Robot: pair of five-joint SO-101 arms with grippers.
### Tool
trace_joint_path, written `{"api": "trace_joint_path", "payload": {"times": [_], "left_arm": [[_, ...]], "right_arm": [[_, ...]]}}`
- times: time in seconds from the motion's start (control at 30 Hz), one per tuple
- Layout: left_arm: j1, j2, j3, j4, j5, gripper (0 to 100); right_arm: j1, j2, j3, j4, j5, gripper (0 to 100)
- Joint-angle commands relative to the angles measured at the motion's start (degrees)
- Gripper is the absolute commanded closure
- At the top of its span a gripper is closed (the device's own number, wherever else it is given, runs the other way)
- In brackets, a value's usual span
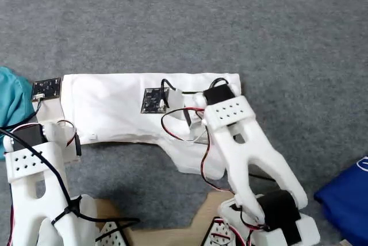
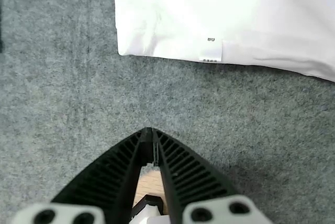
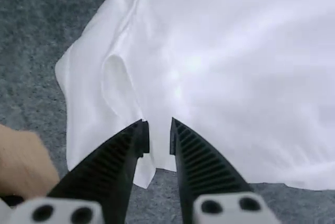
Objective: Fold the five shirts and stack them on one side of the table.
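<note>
- White shirt (image 1: 115,108) lies flat mid-tabletop (image 1: 259,27), folded to a long band, with one flap trailing toward the arms.
- Left gripper (image 2: 150,132): jaws closed, empty, over bare grey just beside the shirt's end.
- Right gripper (image 3: 158,130): jaws narrowly apart above the flap's edge.
- Teal shirt (image 1: 12,93) lies at the left edge, blue shirt (image 1: 345,197) at the right; the far half is open.

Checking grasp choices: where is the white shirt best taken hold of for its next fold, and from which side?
Probably the flap jutting from the near edge of the white shirt, approached from the robot's side by the right hand, which hangs open over it. Its free edge lies flat on the grey cloth.
</note>
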Motion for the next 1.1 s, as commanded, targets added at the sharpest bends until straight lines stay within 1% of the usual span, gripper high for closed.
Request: {"api": "trace_joint_path", "payload": {"times": [0.0, 0.07, 0.23, 0.33, 0.47, 0.57, 0.63, 0.7, 0.77, 0.8, 0.87, 1.07], "left_arm": [[-0.5, -1.2, -0.3, 0.5, 0.1, 98], [-0.5, -1.2, -0.3, 0.4, 0.1, 98], [-0.5, -1.2, -0.3, 0.4, 0.1, 98], [-0.5, -1.2, -0.3, 0.4, 0.1, 98], [-0.5, -1.2, -0.3, 0.5, 0.1, 98], [-0.5, -1.2, -0.3, 0.5, 0.1, 98], [-0.5, -1.2, -0.3, 0.5, 0.1, 98], [-0.5, -1.2, -0.3, 0.5, 0.1, 98], [-0.5, -1.2, -0.3, 0.6, 0.1, 98], [-0.5, -1.2, -0.3, 0.6, 0.1, 98], [-0.5, -1.2, -0.3, 0.6, 0.1, 98], [-0.5, -1.2, -0.3, 0.6, 0.1, 98]], "right_arm": [[-2.0, -2.2, 0.0, 0.9, 0.4, 91.1], [-2.7, -5.0, 2.4, 0.6, 0.4, 90.3], [-3.0, -8.9, 6.8, 0.4, 0.5, 78.9], [-2.8, -8.8, 8.2, -1.3, 1.5, 76.2], [-2.8, -8.3, 10.4, -6.4, 1.7, 77.4], [-2.8, -4.8, 10.5, -9.3, 1.7, 79.6], [-2.7, -1.1, 10.4, -11.4, 1.7, 82.7], [-2.7, 2.2, 10.2, -12.4, 1.6, 88.8], [-2.7, 4.0, 9.1, -11.8, 1.3, 97.4], [-2.7, 4.1, 8.7, -11.1, 1.3, 99.8], [-2.7, 3.1, 8.1, -9.4, 1.3, 98.4], [-2.8, -5.1, 8.3, -4.7, 1.3, 99.3]]}}
